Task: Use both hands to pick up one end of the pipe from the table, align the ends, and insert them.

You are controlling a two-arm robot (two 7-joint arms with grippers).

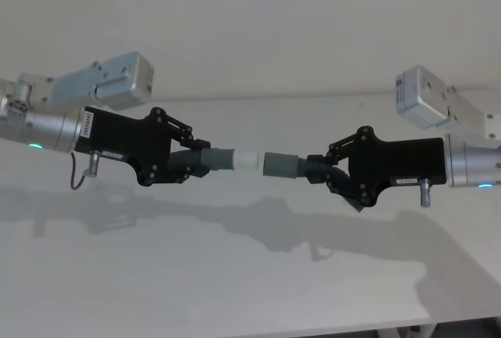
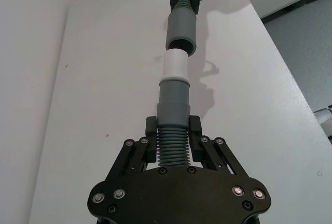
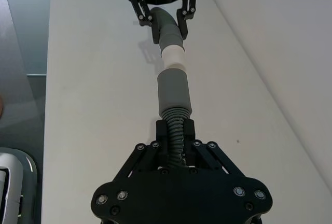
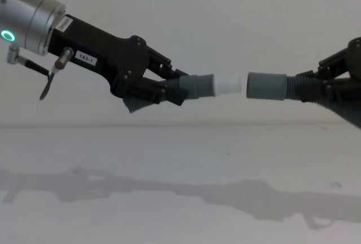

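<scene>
Pipe pieces are being held in the air above the white table (image 1: 235, 275), one in each gripper, with their ends facing each other and a small gap between them. The left gripper (image 1: 182, 162) is pinching the ribbed middle of the left pipe piece (image 1: 210, 160), whose narrower white tip (image 1: 246, 160) is sticking out of its grey cuff toward the other arm. The right gripper (image 1: 327, 170) is pinching the ribbed part of the right pipe piece (image 1: 291, 164), its open grey cuff (image 4: 266, 86) pointing back at the tip.

In the chest view the tip and cuff are sitting at nearly the same height. In the left wrist view the cuff looks angled slightly off the tip's line.

To do the insertion well, I judge that both grippers should be keeping a firm pinch so the ribbed parts are not flexing, straightening that slight angle first, then bringing the pieces together slowly along one shared axis. Pushing while skewed could be catching the tip on the cuff's rim.
</scene>
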